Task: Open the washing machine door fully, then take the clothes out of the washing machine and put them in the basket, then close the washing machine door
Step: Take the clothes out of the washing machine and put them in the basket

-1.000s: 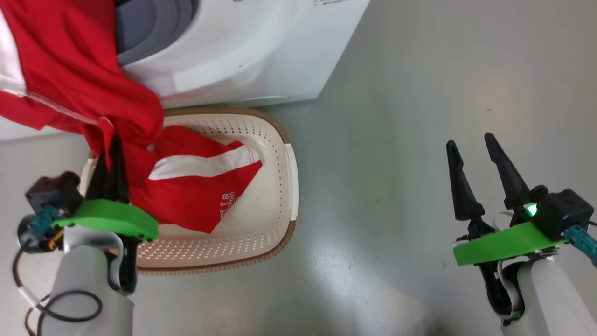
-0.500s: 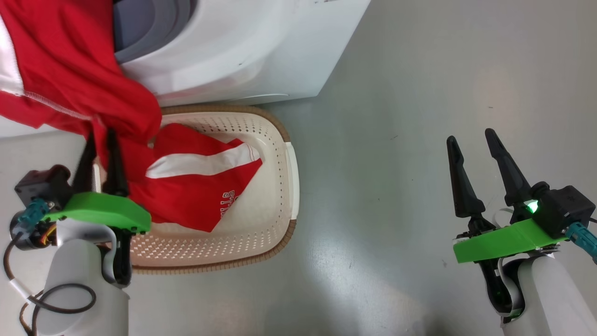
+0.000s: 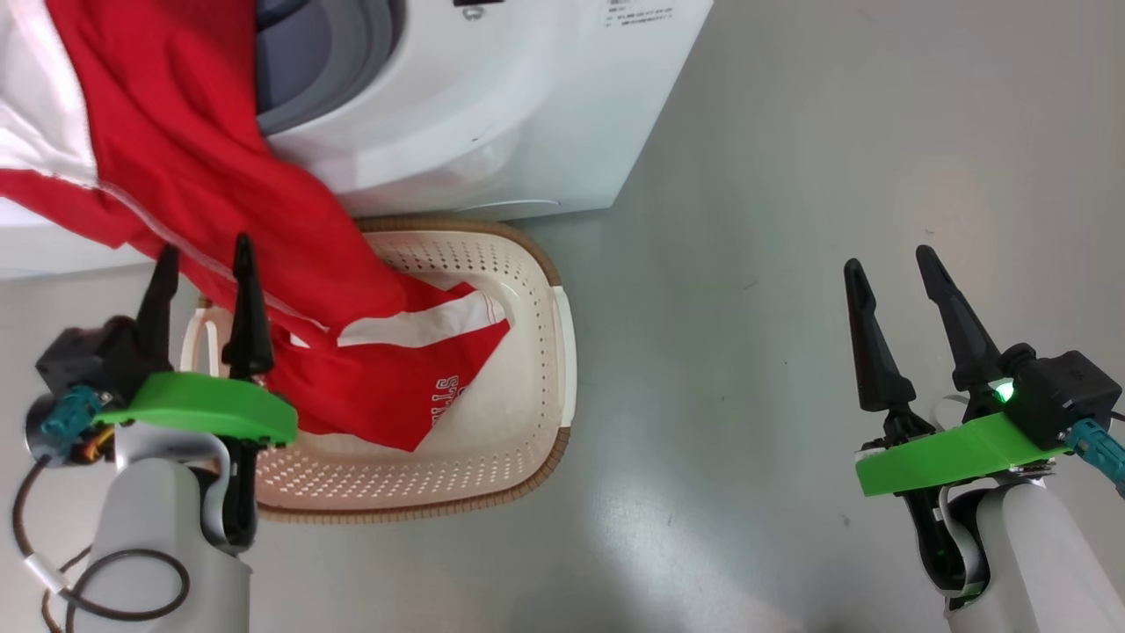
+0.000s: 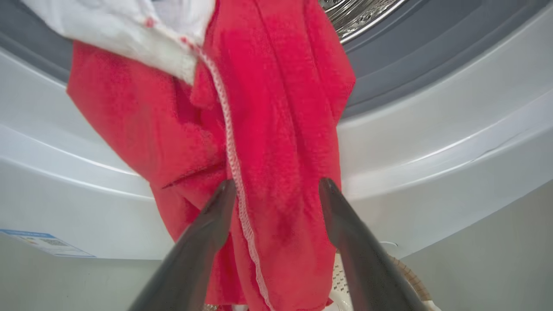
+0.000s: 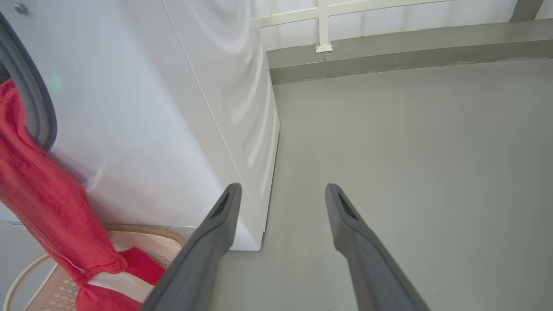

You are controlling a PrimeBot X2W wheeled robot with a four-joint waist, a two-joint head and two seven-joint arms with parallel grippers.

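Observation:
The clothes (image 3: 264, 220), red with white panels and lettering, hang from the washing machine (image 3: 492, 97) opening over its grey gasket (image 3: 325, 53), with the lower end lying in the cream basket (image 3: 562, 352). My left gripper (image 3: 204, 264) stands open at the basket's left end, against the hanging fabric. In the left wrist view the clothes (image 4: 268, 129) drape just beyond my spread left gripper (image 4: 277, 185), below the steel drum (image 4: 358, 17). My right gripper (image 3: 889, 262) is open over bare floor, far right of the basket. The washing machine door is out of view.
Grey floor (image 3: 747, 220) stretches to the right of the machine and basket. The basket sits tight against the machine's front. In the right wrist view a wall base with a white frame (image 5: 322, 26) lies behind the machine's side (image 5: 242, 108).
My left gripper has opened and let go of the red clothes, which now drape slack from the drum into the basket. The head view has shifted a little. The right arm is still.

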